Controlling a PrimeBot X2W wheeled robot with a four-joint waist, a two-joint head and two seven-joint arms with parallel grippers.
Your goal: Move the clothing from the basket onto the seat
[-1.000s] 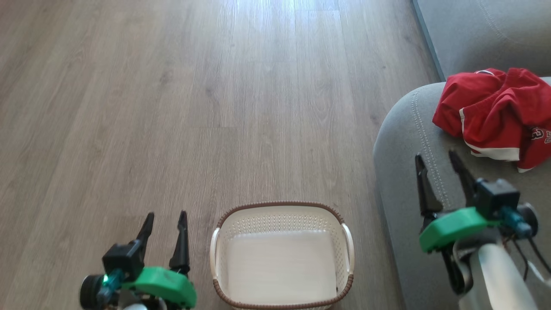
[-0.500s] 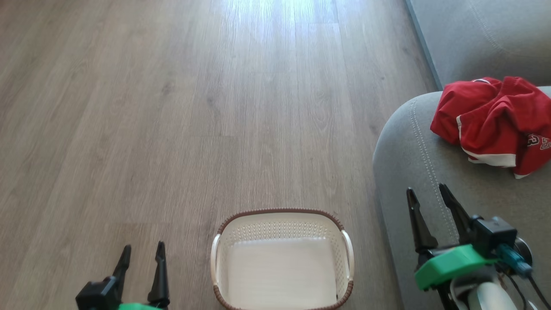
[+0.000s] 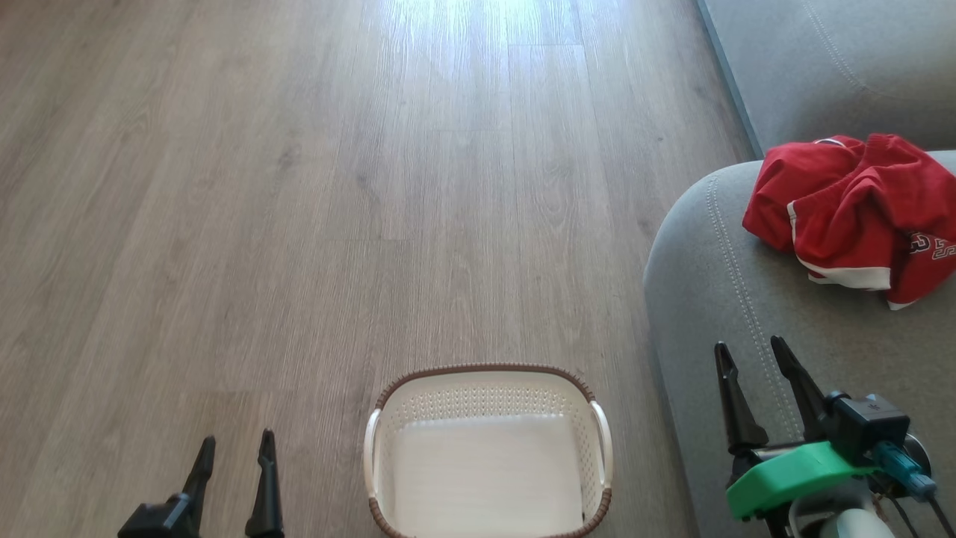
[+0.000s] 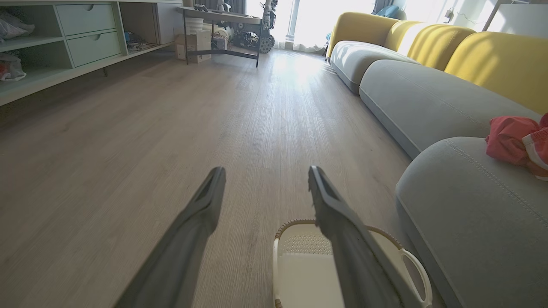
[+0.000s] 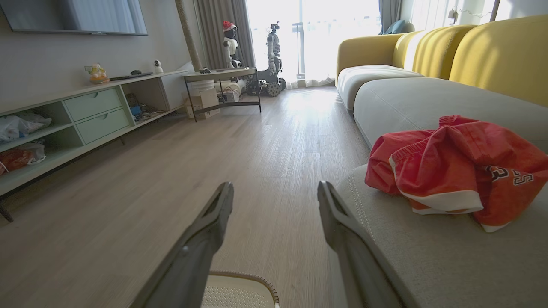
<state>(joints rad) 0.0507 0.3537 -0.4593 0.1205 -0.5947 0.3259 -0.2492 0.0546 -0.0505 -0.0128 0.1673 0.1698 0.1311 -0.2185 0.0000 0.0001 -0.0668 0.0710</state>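
Right of frame: bright red clothing [image 3: 851,209] with white trim and white lettering, against a light grey seat [image 3: 709,299] lined with double stitching. Bottom centre: a white perforated basket [image 3: 485,394] rimmed in woven-look brown. Elsewhere, grey-brown wood-grain floor [image 3: 299,187].

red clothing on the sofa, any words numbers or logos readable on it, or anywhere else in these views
Clothing: a few outlined characters on a fold near its right end, broken by creases; too crumpled to read.
Basket and sofa: no text seen.
Cardboard box under the far table: any markings are too small to read.
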